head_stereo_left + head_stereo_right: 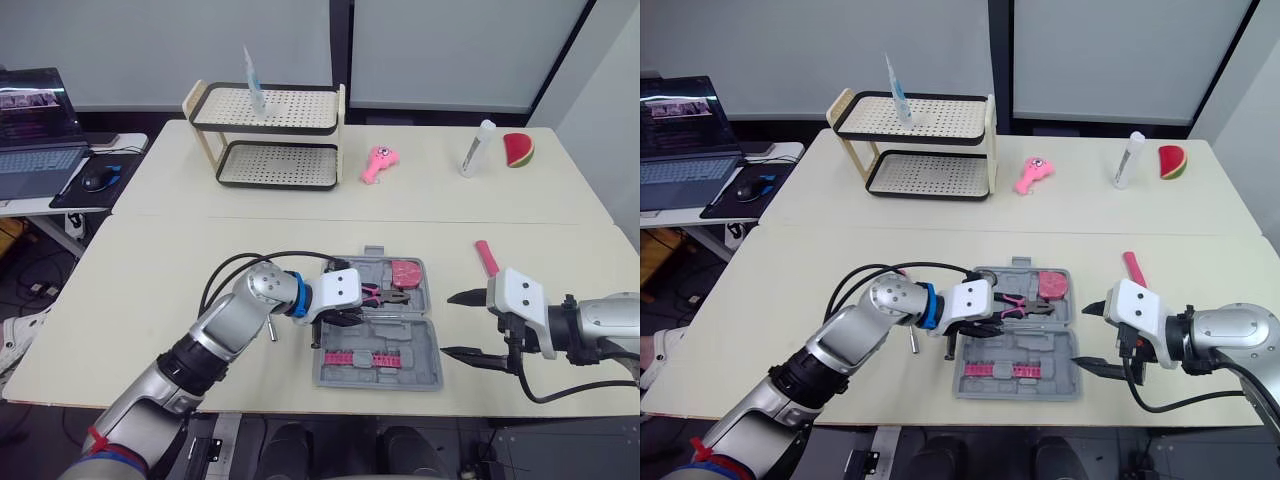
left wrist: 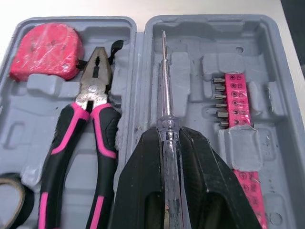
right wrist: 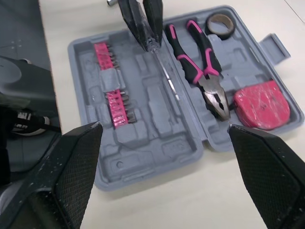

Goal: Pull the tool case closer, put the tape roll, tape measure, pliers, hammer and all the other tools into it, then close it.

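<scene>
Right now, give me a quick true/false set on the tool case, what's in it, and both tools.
1. The tool case lies open. True.
2. The left tool is empty. False: it is shut on a screwdriver over the case.
3. The pliers lie in the case. True.
4. The right tool grips the tape measure. False: it is open and empty beside the case; the tape measure lies inside.
5. The tape roll sits on the rack. False: it is in the case, by the pliers' handles.

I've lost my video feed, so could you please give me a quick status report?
Left gripper shut on screwdriver at open tool case. Right gripper open, beside it. Pliers, tape measure, tape roll inside. Nothing blocking.
</scene>
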Robot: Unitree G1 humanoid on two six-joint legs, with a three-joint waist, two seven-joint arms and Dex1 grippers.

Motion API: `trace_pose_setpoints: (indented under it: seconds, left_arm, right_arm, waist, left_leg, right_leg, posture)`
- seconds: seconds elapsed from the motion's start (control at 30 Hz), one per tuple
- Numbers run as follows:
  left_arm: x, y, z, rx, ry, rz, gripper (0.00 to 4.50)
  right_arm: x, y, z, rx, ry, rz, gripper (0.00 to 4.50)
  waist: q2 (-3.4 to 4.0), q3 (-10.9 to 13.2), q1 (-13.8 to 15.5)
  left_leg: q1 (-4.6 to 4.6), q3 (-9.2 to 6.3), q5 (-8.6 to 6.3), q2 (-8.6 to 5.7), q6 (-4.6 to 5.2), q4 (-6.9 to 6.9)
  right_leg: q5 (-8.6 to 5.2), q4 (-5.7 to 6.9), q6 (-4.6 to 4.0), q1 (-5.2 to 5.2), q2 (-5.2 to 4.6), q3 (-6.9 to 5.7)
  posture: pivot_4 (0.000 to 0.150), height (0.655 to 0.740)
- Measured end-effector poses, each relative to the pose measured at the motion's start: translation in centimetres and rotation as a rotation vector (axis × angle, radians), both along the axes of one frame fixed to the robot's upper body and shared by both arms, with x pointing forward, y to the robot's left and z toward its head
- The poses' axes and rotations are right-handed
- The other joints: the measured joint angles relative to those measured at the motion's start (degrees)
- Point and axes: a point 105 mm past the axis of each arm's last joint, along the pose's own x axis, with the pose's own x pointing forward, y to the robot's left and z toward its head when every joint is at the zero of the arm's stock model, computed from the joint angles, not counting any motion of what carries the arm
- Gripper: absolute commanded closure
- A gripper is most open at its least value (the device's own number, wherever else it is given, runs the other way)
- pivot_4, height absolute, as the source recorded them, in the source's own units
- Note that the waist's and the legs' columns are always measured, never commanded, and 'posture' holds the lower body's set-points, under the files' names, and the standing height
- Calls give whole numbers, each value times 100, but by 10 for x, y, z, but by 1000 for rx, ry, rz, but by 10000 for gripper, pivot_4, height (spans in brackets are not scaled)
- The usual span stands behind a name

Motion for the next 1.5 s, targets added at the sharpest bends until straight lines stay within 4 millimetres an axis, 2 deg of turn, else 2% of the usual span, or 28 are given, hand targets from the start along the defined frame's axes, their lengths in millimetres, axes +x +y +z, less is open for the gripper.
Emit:
trace_pose_setpoints:
  seconds: [0.33, 0.9, 0.97, 1.0, 1.1, 1.33, 1.5]
  left_arm:
    - [5, -3, -18, 50, -16, 8, 42913]
    - [4, -16, -24, 43, -5, -2, 42913]
    - [4, -17, -25, 42, 4, 4, 35661]
    - [4, -18, -25, 41, 6, 5, 33895]
    - [4, -19, -21, 36, 6, 15, 24754]
    - [7, -21, 11, -41, -41, 42, 2843]
    - [11, -10, 19, -44, -95, 33, 2843]
  right_arm:
    - [0, 1, -5, -16, 7, -2, 0]
    - [2, 2, -2, -19, 1, -3, 0]
    - [2, 1, -2, -19, 3, -4, 0]
    - [2, 1, -2, -19, 4, -6, 0]
    - [2, 2, -2, -20, 5, -4, 0]
    - [0, 4, -1, -20, 0, 4, 0]
    - [1, 5, 0, -19, -6, 1, 0]
  waist:
    - [0, 0, 8]
    - [0, 0, 10]
    - [0, 0, 11]
    - [0, 0, 11]
    - [0, 0, 10]
    - [0, 0, 13]
    - [0, 0, 10]
  left_leg:
    - [-2, 0, 0, -2, 0, 5]
    - [-2, 0, 0, -3, -1, 9]
    - [-2, 0, 0, -3, 0, 9]
    - [-2, 0, 0, -3, 0, 9]
    - [-2, -1, 0, -3, -1, 9]
    - [-3, -1, 0, -2, -1, 14]
    - [-2, -2, 0, -1, -1, 13]
  right_leg:
    - [0, -1, 0, 2, -2, -1]
    - [0, 2, 0, 2, -3, -1]
    - [0, 2, 0, 2, -3, -1]
    - [0, 2, 0, 2, -3, -1]
    - [0, 3, 0, 2, -3, -1]
    - [0, 2, 0, 4, -3, 0]
    - [0, 2, 0, 4, -3, 0]
  posture:
    - [1500, 7290]
    - [1500, 7290]
    - [1500, 7290]
    - [1500, 7290]
    - [1500, 7290]
    - [1500, 7290]
    - [1500, 7290]
